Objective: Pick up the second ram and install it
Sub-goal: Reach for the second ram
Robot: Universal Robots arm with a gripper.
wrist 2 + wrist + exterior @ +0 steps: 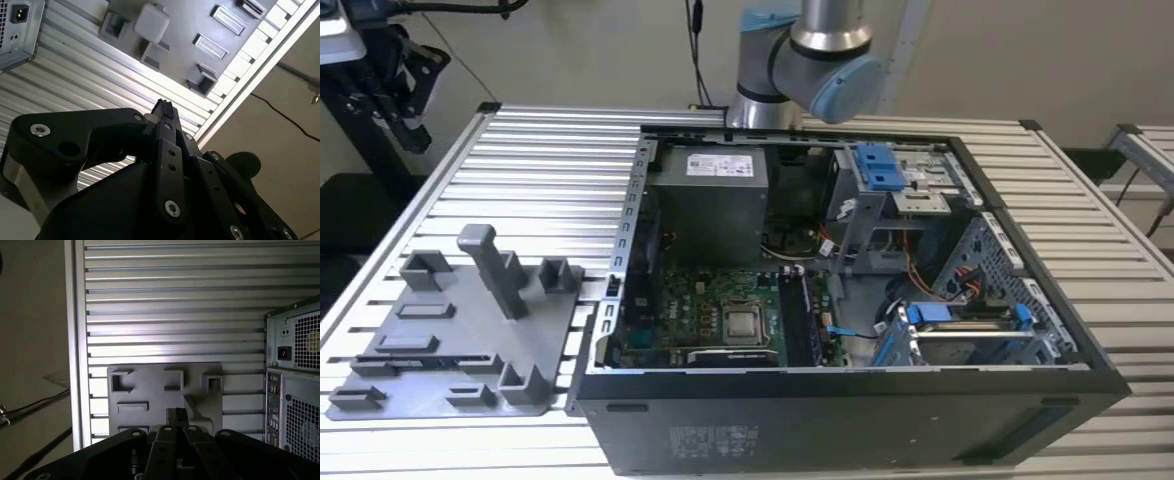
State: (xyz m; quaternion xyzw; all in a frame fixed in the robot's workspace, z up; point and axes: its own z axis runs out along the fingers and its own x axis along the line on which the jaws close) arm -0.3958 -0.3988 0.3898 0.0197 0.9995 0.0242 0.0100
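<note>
Along the edge of the grey holder plate [454,325] nearest the exterior camera, the second ram [430,358] seems to stand on edge in 1 slot, likely so fingers can pinch it. Well above that plate, the gripper [176,415] hovers, fingers closed on nothing.

Open computer case [854,425] beside grey holder plate [460,372] on slatted metal table [547,160]

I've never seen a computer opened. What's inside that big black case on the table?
A grey power supply box, a green circuit board with a square silver chip, blue plastic brackets. The metal drive cage covers whatever lies beneath.
</note>
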